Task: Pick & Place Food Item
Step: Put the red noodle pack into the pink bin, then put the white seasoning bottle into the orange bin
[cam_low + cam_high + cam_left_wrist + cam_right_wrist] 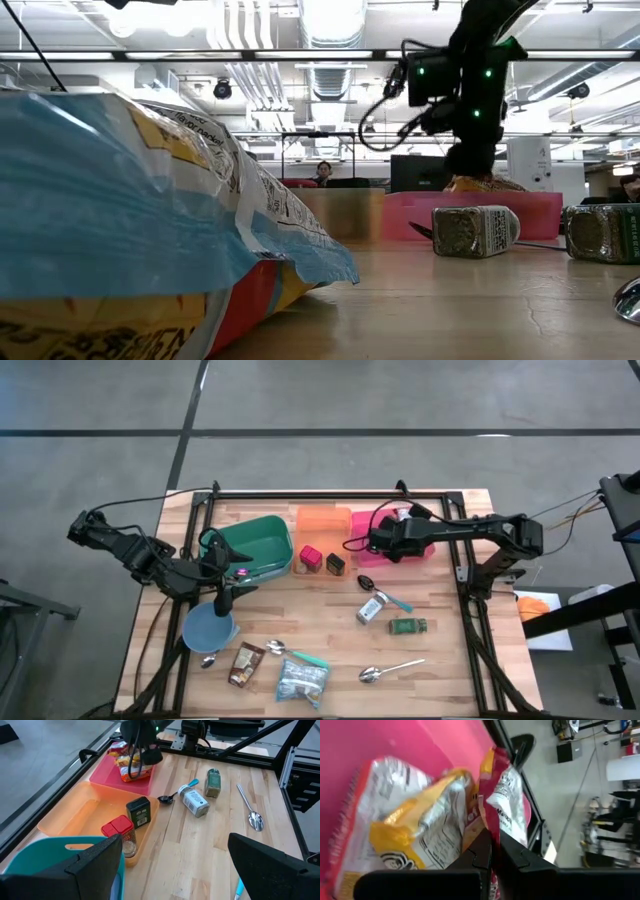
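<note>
Wooden table (440, 670), snack bags (131, 766) in pink bin (105, 776)

No text, brand or number can be read with certainty. The snack bag (420, 830) in the pink bin (380, 745) carries a panel of fine black print, too small to make out. The large bag (130, 230) on the worktop (450, 300) shows illegible print.
</note>
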### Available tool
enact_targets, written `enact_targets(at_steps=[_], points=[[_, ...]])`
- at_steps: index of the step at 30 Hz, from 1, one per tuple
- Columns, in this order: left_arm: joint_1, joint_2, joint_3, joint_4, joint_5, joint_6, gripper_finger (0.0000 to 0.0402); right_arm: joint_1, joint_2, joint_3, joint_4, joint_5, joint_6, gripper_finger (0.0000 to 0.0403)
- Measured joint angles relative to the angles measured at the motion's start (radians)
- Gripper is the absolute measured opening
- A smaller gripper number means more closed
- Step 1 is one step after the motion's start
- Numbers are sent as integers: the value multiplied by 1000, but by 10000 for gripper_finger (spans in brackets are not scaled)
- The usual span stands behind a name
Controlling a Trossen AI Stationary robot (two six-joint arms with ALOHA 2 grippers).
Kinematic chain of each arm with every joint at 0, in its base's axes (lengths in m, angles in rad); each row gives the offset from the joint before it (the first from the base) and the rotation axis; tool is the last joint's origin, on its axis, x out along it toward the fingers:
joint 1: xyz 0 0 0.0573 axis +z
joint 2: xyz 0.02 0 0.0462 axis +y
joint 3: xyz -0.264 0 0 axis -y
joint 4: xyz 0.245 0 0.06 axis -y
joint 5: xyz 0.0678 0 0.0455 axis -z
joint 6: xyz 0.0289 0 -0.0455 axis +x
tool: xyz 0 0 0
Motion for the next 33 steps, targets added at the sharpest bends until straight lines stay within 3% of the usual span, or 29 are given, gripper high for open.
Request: enact_targets(at_steps=[12,25,33], points=[[0,0,0,0,0,-2,363,-2,-129,0,68,-169,71,13],[0,0,0,0,0,-3,363,-28,-145,-1,84,-200,110,167],[0,0,0,0,0,-3,363,-33,-150,12,84,-146,112,197]])
